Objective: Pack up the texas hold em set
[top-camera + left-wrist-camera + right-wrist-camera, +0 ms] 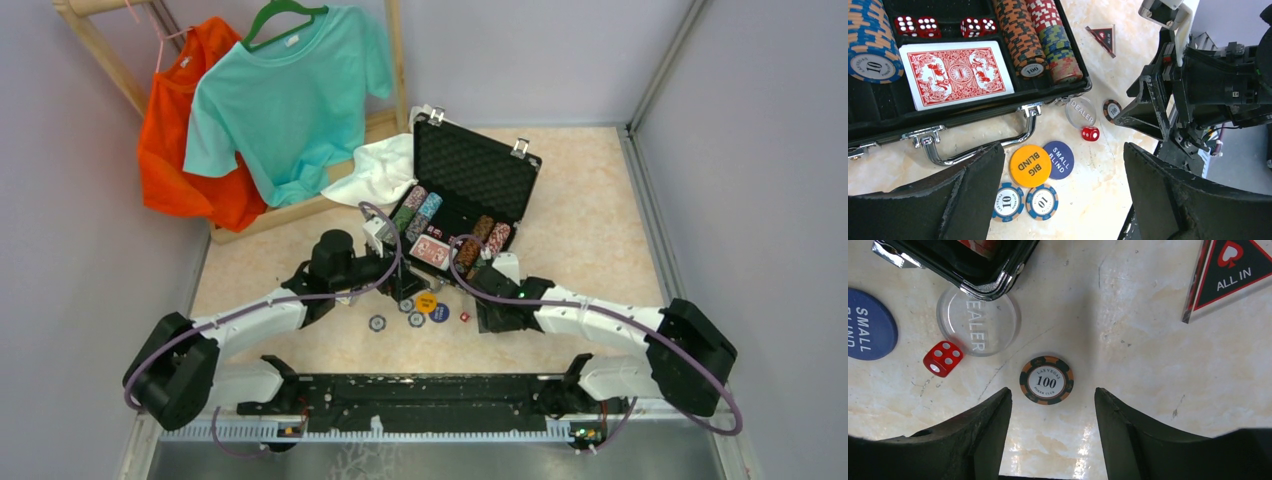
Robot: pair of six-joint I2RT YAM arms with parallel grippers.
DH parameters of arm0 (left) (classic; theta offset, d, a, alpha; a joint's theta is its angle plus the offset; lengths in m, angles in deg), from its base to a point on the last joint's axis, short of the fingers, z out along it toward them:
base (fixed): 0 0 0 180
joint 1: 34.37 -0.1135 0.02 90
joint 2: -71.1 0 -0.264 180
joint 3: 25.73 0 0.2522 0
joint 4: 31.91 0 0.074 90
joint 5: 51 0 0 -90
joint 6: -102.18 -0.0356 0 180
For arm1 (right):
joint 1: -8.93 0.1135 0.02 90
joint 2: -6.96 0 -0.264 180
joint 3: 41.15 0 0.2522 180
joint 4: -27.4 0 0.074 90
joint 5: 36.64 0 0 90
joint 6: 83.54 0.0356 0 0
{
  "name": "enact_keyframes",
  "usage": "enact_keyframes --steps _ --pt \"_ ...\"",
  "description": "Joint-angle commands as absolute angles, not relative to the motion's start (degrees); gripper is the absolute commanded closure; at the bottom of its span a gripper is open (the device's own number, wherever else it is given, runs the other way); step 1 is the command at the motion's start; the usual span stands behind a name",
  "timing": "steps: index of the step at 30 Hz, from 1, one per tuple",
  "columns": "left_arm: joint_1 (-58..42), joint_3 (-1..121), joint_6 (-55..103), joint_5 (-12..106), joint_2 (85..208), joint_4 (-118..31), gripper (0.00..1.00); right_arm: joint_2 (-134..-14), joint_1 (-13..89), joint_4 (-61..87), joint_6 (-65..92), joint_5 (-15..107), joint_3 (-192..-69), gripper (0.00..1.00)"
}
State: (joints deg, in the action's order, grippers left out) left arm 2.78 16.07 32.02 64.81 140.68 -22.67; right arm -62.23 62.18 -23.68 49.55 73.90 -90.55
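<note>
A chip [1046, 380] is left outside the case [475, 175].
The left gripper [1063, 155] and right gripper [1052, 395] are held open near it.

Bright, even light from overhead in all 3 views, colours true. Top view sharp; slight bend twd the edges, walls lean out. Soft, faint shadows on worktop [600, 230] under both arms, no hard edges. Left wrist view: left hand [1063, 150] close to lens, its fingers [973, 200] dark & a bit soft, chip print crisp. Right wrist view: white glare on worktop near bottom, betw. right hand [1052, 390] fingers [983, 440]; 100 chip [1046, 380] sharp w/ thin shadow round it.
</note>
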Motion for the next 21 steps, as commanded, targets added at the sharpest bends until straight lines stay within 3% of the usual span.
enact_keyframes --steps 1,13,21 --pt "2.86 15.54 31.01 64.32 141.16 -22.84 0.06 -63.40 62.81 -18.64 50.18 74.53 -90.71 0.38" --pt "2.81 13.91 31.25 64.43 139.79 -21.79 0.06 -65.99 62.82 -14.32 51.06 74.82 -87.08 0.42" --pt "2.76 13.87 31.38 65.08 140.53 -21.20 0.05 -64.09 62.85 -14.13 51.95 73.62 -85.76 0.53"
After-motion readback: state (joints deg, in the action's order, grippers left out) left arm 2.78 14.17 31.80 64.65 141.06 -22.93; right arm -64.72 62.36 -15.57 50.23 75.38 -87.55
